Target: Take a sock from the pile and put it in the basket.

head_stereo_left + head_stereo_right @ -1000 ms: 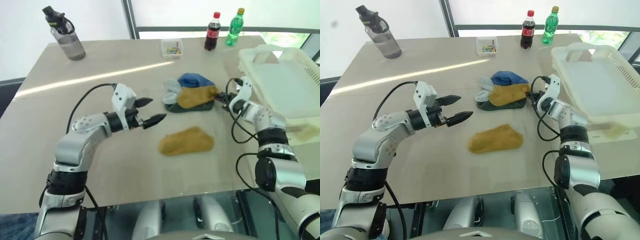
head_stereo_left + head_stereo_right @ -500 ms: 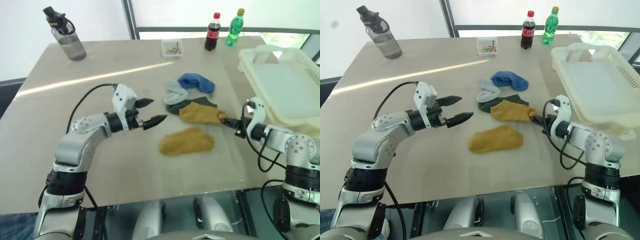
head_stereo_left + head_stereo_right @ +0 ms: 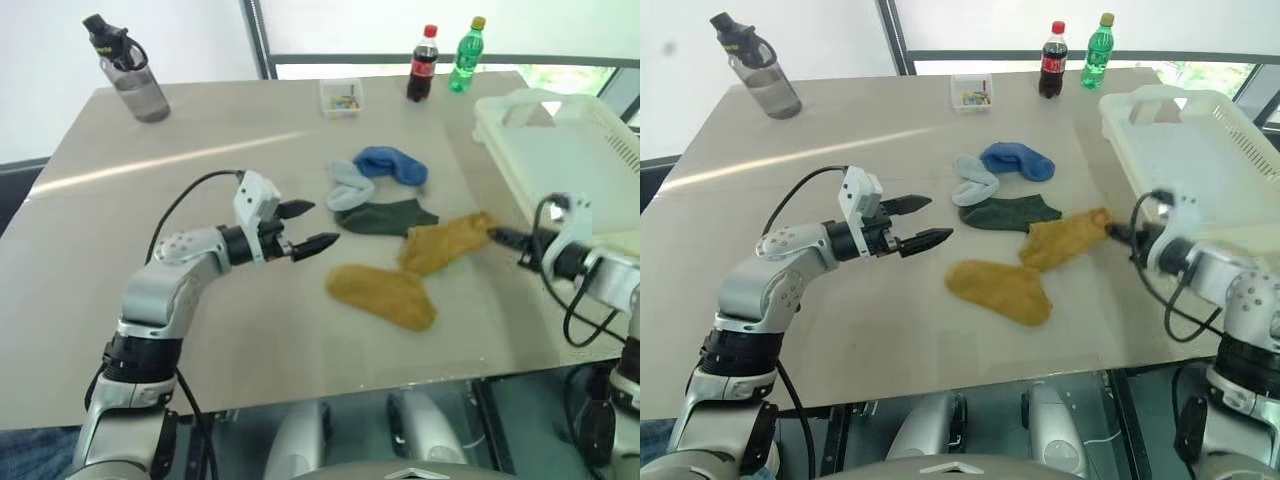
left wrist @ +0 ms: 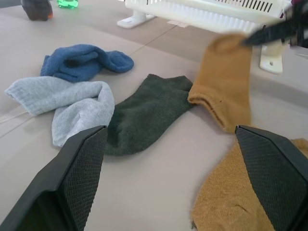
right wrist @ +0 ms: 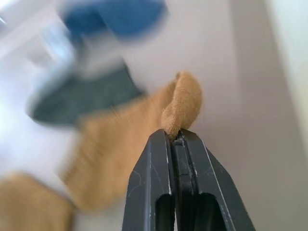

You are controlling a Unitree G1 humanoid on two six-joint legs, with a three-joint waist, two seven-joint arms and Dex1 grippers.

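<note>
My right gripper (image 3: 500, 237) is shut on the tip of a mustard-yellow sock (image 3: 445, 243), just in front of the cream-white basket's (image 3: 570, 160) near corner. The rest of the sock trails on the table, its far end against a second yellow sock (image 3: 383, 296) lying flat. The right wrist view shows the black fingers (image 5: 159, 168) pinching the knit fold. What is left of the pile is a blue sock (image 3: 390, 164), a light grey one (image 3: 350, 185) and a dark green one (image 3: 385, 216). My left gripper (image 3: 322, 224) is open, left of the socks, holding nothing.
A grey water bottle (image 3: 130, 65) stands at the far left corner. A small clear box (image 3: 343, 96), a cola bottle (image 3: 423, 63) and a green bottle (image 3: 463, 54) line the far edge. The basket sits at the table's right side.
My right gripper has pulled the yellow sock out of the pile, toward me and to the right, uncovering the dark green sock. The loose yellow sock has turned. The left arm has kept still.
</note>
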